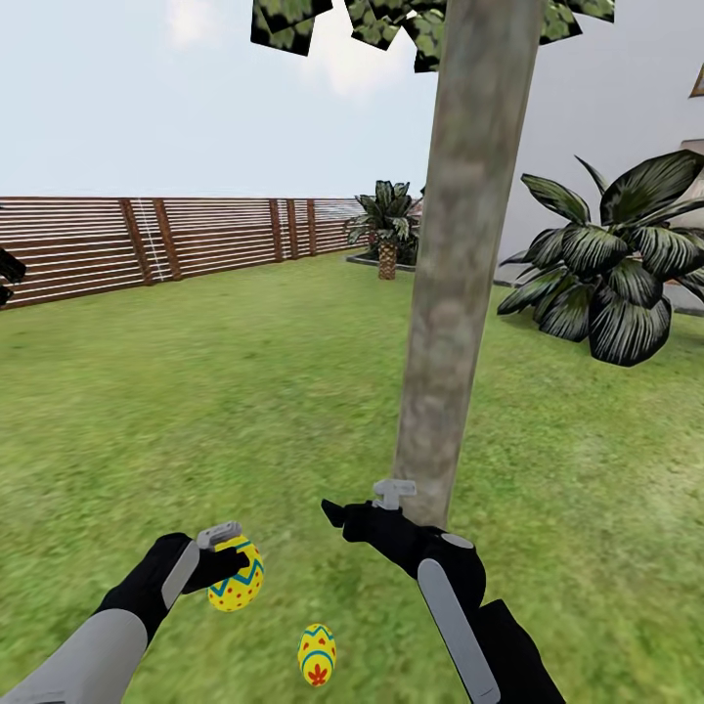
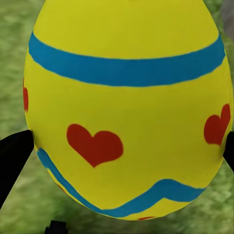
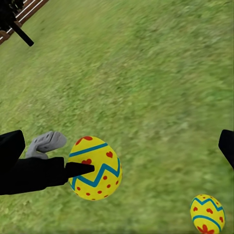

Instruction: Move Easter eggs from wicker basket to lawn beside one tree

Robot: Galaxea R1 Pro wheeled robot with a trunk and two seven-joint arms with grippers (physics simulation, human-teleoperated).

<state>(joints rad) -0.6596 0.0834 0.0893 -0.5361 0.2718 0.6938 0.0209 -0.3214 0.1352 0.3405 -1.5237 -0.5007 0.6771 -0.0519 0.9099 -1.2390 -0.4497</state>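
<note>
Head and right wrist views share the held egg (image 1: 237,575).

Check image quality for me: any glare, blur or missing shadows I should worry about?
Head view: flat even light, no glare, the egg on the lawn casts no clear shadow. Left wrist view: held egg looms huge, grass behind soft. Right wrist view: reasonably sharp, left gripper clearly outlined.

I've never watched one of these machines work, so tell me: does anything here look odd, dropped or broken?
Nothing looks broken. One painted egg lies on the lawn near the tree, which fits the job. The left gripper holds a second egg above the grass. The right gripper is open, holding nothing.
</note>
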